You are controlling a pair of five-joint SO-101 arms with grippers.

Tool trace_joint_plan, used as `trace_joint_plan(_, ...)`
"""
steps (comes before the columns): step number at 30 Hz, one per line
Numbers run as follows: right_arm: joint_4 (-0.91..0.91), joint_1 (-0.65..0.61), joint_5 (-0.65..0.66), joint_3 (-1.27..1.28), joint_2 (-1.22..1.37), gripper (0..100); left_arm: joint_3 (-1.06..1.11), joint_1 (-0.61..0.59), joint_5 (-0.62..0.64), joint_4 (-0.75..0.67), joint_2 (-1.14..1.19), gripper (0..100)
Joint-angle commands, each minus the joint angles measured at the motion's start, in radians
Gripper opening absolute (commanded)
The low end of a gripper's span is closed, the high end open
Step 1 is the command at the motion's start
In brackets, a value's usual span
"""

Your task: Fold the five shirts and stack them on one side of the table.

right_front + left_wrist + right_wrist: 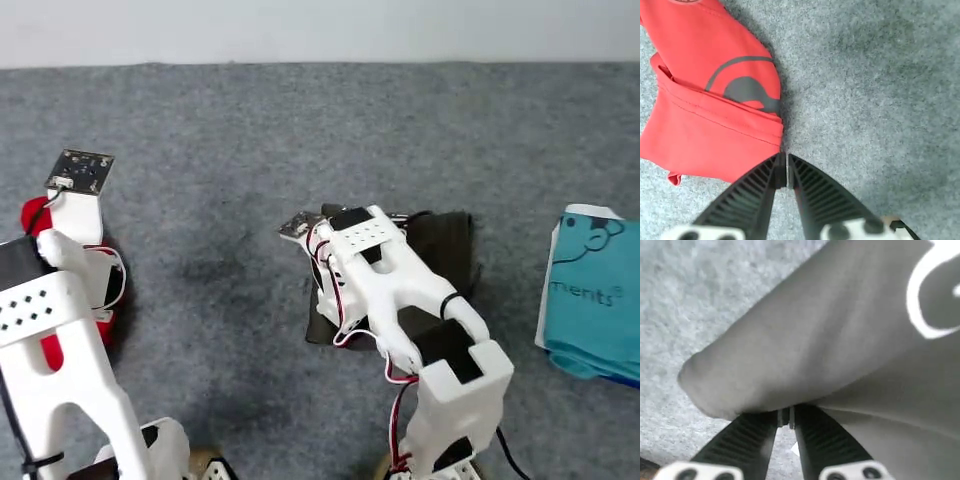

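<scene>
Fold the dark shirt (830, 340) over.
Your right tool (786, 415) is clamped on its edge: draw low toward 3 o'clock.

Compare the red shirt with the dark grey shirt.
The red shirt bears a grey curved print; the dark grey shirt bears a white one. The red shirt lies far left in the high view, the dark grey shirt centred. The red shirt lies free beside the shut left claw; the dark grey shirt's fold appears pinched in the right claw. Both rest on grey carpet.
</scene>
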Motion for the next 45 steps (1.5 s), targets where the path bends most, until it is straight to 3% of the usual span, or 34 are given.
trace_joint_plan(1, 0.048, -0.007, -0.005, -0.08, -0.015, 0.9, -0.005, 0.0, -0.002, 0.006, -0.035, 1)
trace_joint_plan(8, 0.068, 0.019, 0.003, -0.351, -0.093, 0.9, -0.005, 0.0, -0.002, 0.006, -0.035, 1)
trace_joint_plan(13, -0.048, 0.082, 0.003, -0.489, 0.013, 1.0, -0.005, -0.002, -0.005, 0.008, -0.035, 1)
trace_joint_plan(20, -0.007, 0.094, 0.003, -0.655, 0.157, 1.0, -0.005, -0.002, -0.006, 0.008, -0.035, 1)
trace_joint_plan(27, -0.236, 0.091, 0.003, -0.709, 0.361, 1.0, -0.005, 0.0, -0.006, 0.008, -0.035, 1)
trace_joint_plan(31, -0.252, 0.091, 0.003, -0.756, 0.455, 1.0, -0.005, 0.0, -0.006, 0.008, -0.035, 1)
trace_joint_plan(45, 0.193, 0.108, 0.003, -0.914, 0.251, 1.0, -0.005, 0.003, -0.002, 0.008, -0.035, 1)
